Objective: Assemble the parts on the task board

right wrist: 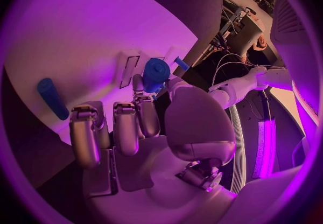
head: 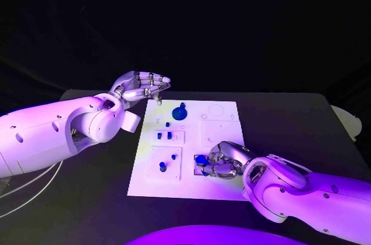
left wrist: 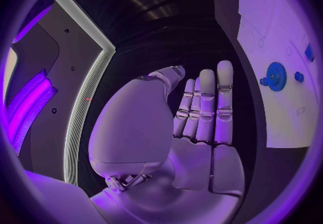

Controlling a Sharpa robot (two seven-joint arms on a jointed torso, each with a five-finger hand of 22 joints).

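The white task board (head: 220, 128) lies in the middle of the black table. My right hand (head: 222, 160) hovers over the board's near right part and pinches a round blue part (head: 201, 160) between thumb and finger; the right wrist view shows that part (right wrist: 155, 71) at the fingertips of the right hand (right wrist: 134, 127). A blue gear (head: 179, 114) stands near the board's far left, also seen as the gear (left wrist: 275, 77) in the left wrist view. My left hand (head: 143, 87) hovers at the board's far left corner, fingers apart, holding nothing; its palm (left wrist: 195, 127) is bare.
Two small blue pegs (head: 164, 135) stand in a left-side plate and two more blue pegs stand in the plate nearer me, one seen as a peg (right wrist: 53, 98) from the right wrist. Black table (head: 286, 121) surrounds the board.
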